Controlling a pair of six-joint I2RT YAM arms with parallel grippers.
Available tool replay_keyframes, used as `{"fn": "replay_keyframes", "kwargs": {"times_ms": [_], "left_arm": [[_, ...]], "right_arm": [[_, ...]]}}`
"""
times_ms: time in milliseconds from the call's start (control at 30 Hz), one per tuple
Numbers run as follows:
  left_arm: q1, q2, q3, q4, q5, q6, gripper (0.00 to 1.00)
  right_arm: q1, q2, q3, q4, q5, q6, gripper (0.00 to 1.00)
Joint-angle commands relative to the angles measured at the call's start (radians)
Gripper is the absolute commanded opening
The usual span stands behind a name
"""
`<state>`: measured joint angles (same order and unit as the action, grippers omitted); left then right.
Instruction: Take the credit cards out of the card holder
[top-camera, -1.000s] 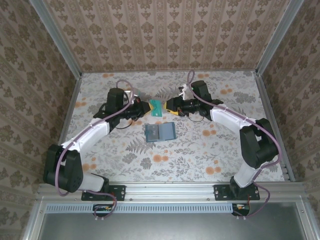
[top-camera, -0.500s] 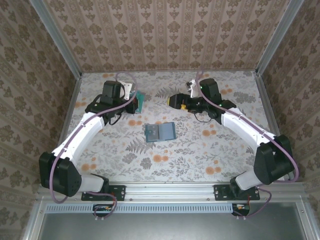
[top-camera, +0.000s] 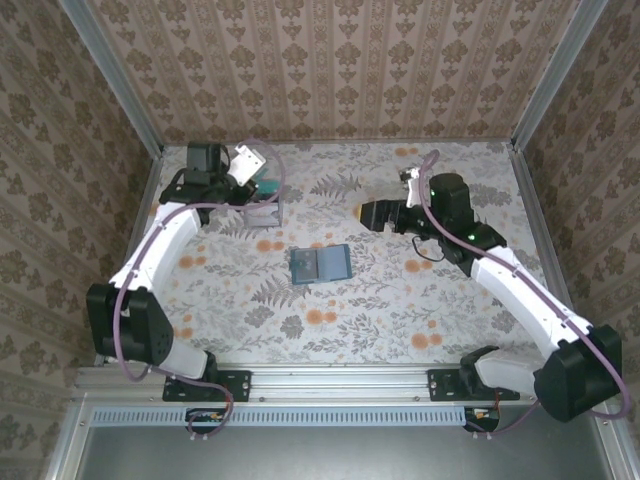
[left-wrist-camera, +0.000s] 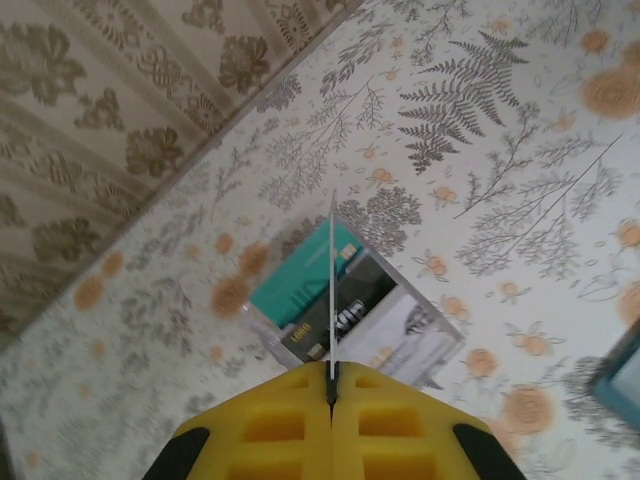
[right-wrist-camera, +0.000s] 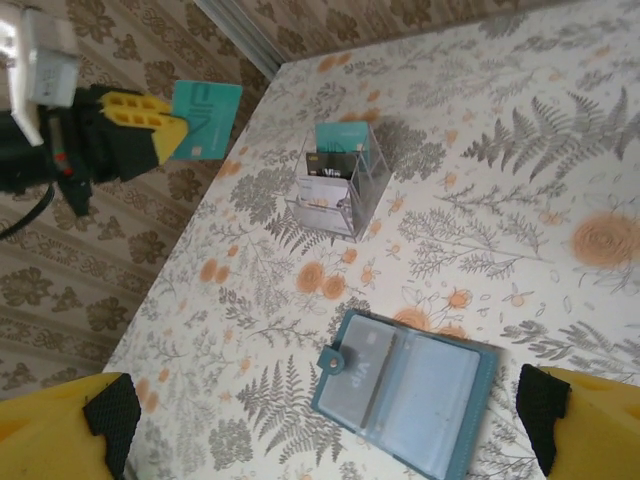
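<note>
left claw (left-wrist-camera: 331, 385): pads pressed together on the near edge of a teal card (right-wrist-camera: 205, 120), which i hold upright over the clear card stand (right-wrist-camera: 335, 195) at the far left of the desk (top-camera: 400, 300). right claw (top-camera: 368, 213): jaws wide apart, gripping nothing, hanging above the desk on the far right side of the card holder (top-camera: 320, 265) and apart from it. card holder: lies open and flat near the middle of the desk, both panels up, well apart from the stand; a pale card with lettering seems to sit in one sleeve, as the right wrist view shows it. step in hand, as i judge it: filing one removed card into the stand, whose tiers carry a teal, a dark and a white card. next move calls for lining the card's edge with a free slot, lowering it straight, and parting my left pads only once it is seated; my right claw is placed to go down for another card. surface: floral print, orange blooms and grey ferns. room: brown damask-patterned walls (top-camera: 350, 60) on three sides, aluminium rails (top-camera: 552, 75) at the corners.
</note>
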<state>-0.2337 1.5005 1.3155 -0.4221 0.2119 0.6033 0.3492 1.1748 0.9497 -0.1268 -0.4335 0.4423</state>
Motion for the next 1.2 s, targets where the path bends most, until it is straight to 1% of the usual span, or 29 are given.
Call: {"fn": "replay_keyframes", "kwargs": {"times_ms": [0, 100, 267, 367, 500, 700, 900, 1167], "left_arm": [[0.005, 0.062, 0.06, -0.052, 0.016, 0.257, 0.0], [0.009, 0.13, 0.101, -0.055, -0.015, 0.377, 0.0], [0.016, 0.244, 0.182, -0.052, -0.089, 0.522, 0.0], [0.024, 0.306, 0.217, -0.025, -0.141, 0.582, 0.0], [0.027, 0.371, 0.238, 0.015, -0.155, 0.646, 0.0], [0.022, 0.421, 0.262, 0.019, -0.11, 0.658, 0.0], [0.014, 0.464, 0.278, 0.011, -0.098, 0.655, 0.0], [0.008, 0.451, 0.237, 0.005, -0.065, 0.647, 0.0]], "right_arm": [[-0.003, -0.042, -0.03, 0.069, 0.057, -0.077, 1.0], [-0.004, -0.051, -0.022, 0.039, 0.078, -0.095, 1.0], [-0.006, -0.055, -0.018, 0.025, 0.096, -0.089, 1.0], [-0.006, -0.048, -0.01, 0.016, 0.101, -0.074, 1.0], [-0.005, -0.034, 0.006, -0.008, 0.105, -0.071, 1.0], [-0.006, -0.014, 0.02, -0.02, 0.118, -0.064, 1.0], [-0.005, 0.015, 0.039, -0.032, 0.113, -0.058, 1.0], [-0.006, 0.036, 0.037, -0.024, 0.114, -0.051, 1.0]]}}
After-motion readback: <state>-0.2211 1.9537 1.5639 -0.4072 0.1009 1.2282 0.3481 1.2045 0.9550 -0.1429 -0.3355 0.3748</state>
